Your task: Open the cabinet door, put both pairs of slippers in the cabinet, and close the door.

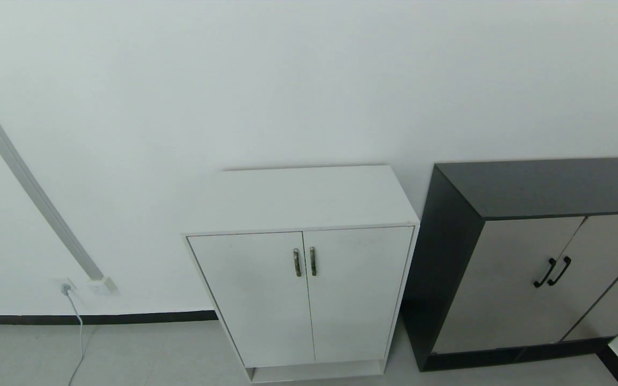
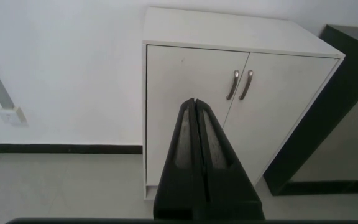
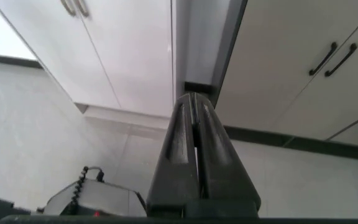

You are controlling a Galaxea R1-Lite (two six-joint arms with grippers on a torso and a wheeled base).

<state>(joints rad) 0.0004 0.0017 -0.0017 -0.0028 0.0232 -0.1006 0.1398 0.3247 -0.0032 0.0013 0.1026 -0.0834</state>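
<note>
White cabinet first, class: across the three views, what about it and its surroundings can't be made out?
1. Inside of the white cabinet: hidden behind its shut doors in all views.
2. Its lower front, left wrist view: covered by the left gripper.
3. The dark cabinet: cut off by the head view's right edge.
4. The grey cable: its far end runs past the head view's bottom edge.

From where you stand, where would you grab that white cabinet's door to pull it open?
Probably the right door's handle, approached straight from the front. It is a slim upright bar standing off the door beside the middle seam, so a claw can close across it sideways and pull. The right claw is shut now and would need opening first.
</note>
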